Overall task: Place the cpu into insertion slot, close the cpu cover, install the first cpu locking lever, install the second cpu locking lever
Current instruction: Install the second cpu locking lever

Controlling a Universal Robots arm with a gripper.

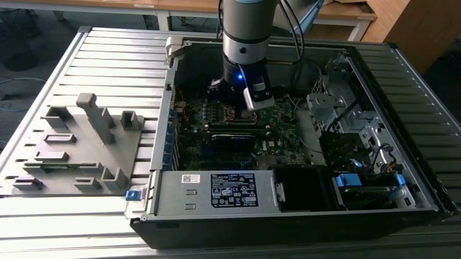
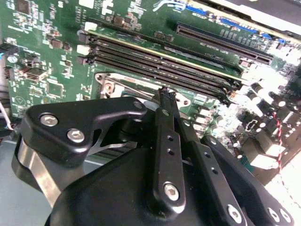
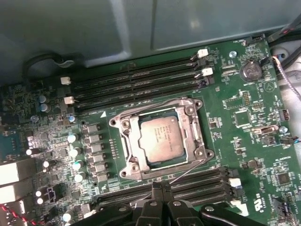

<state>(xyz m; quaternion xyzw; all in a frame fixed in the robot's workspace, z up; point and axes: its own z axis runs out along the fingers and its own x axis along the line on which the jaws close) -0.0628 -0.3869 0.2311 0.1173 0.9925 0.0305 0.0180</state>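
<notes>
In the first wrist view the cpu [image 3: 160, 139] lies flat in its socket on the green motherboard, grey face up. The cpu cover [image 3: 126, 136], a silvery frame, lies down around it. One thin wire lever [image 3: 146, 109] runs along one side of the socket. Another wire lever [image 3: 188, 172] slants off the opposite side toward my gripper [image 3: 160, 187]. The gripper's black fingers are shut together just beside that socket edge, with nothing seen between them. In the second wrist view the gripper [image 2: 164, 94] has its tips right at the socket's rim. In the exterior view the gripper [image 1: 236, 109] hangs low inside the open computer case.
Black memory slots [image 3: 136, 80] flank the socket on two sides, with capacitors [image 3: 73, 153] nearby. The case walls [image 1: 162, 135], a power supply [image 1: 216, 191] and drive cages [image 1: 346, 113] surround the board. A grey fixture tray [image 1: 72, 151] sits at the exterior view's left.
</notes>
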